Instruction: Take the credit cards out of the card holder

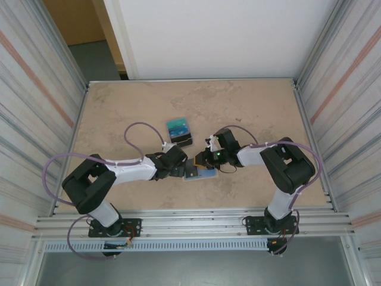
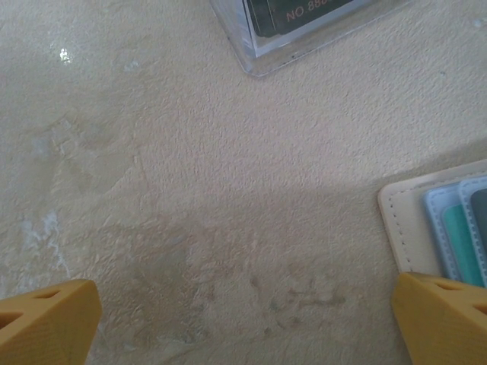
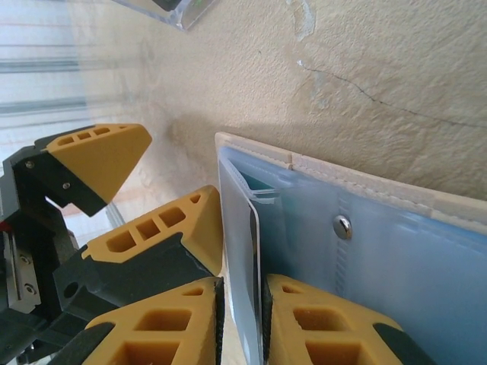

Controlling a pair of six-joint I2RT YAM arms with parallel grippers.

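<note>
The card holder [image 1: 200,173] lies open on the table between my two grippers; its tan rim and pale blue pockets show in the left wrist view [image 2: 407,220], with a teal credit card [image 2: 461,247] tucked in. My right gripper [image 3: 242,323] is part open around an upright pale blue pocket leaf of the card holder [image 3: 396,251], with a dark card's edge [image 3: 253,228] between its fingers. My left gripper [image 2: 243,319] stands wide open over bare table, just left of the holder. More credit cards [image 1: 180,132], teal, blue and dark, sit stacked behind the grippers.
The stacked cards rest in a clear plastic case [image 2: 304,34]. My left gripper's orange fingers [image 3: 103,160] hang close beside the right gripper. Striped curtains close in the beige table [image 1: 119,107] on both sides.
</note>
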